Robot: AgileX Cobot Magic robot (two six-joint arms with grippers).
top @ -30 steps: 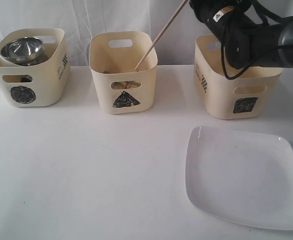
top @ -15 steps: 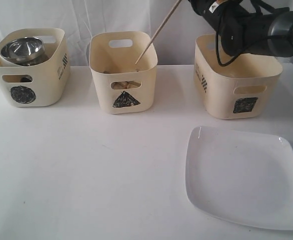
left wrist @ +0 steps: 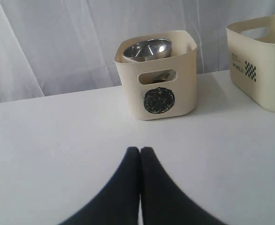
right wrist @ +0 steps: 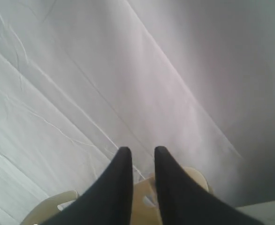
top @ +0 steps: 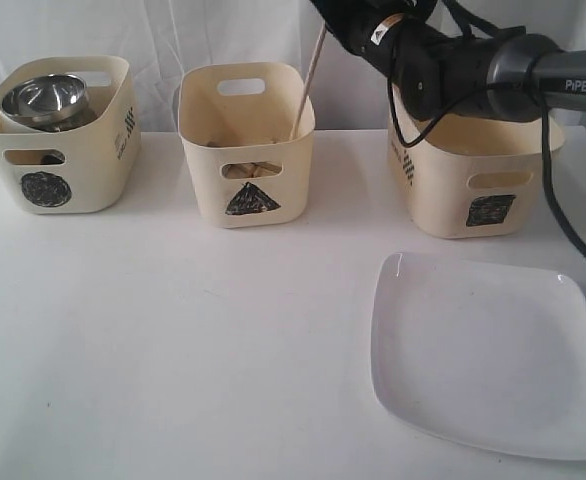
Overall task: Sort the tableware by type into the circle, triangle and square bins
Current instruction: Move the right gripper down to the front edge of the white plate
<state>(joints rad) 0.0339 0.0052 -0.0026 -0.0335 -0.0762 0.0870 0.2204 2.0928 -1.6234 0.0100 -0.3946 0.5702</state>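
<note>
A wooden chopstick [top: 308,80] stands almost upright with its lower end inside the triangle bin [top: 245,160]. Its top reaches up to my right arm [top: 433,60] at the upper edge of the exterior view. In the right wrist view my right gripper [right wrist: 142,152] is open with the chopstick still at its fingers. The large white plate [top: 483,350] lies on the table at front right. A steel bowl [top: 43,98] sits right way up on top of the circle bin [top: 53,150]. My left gripper [left wrist: 140,151] is shut and empty, high over the table in front of the circle bin [left wrist: 156,89].
The square bin [top: 473,180] stands at the back right, under my right arm. A white curtain hangs behind the three bins. The side of the triangle bin [left wrist: 264,61] shows at the edge of the left wrist view.
My right arm has swung left over the bins. The chopstick went from slanted to nearly upright, its tip deeper in the triangle bin. The right jaws have parted.
</note>
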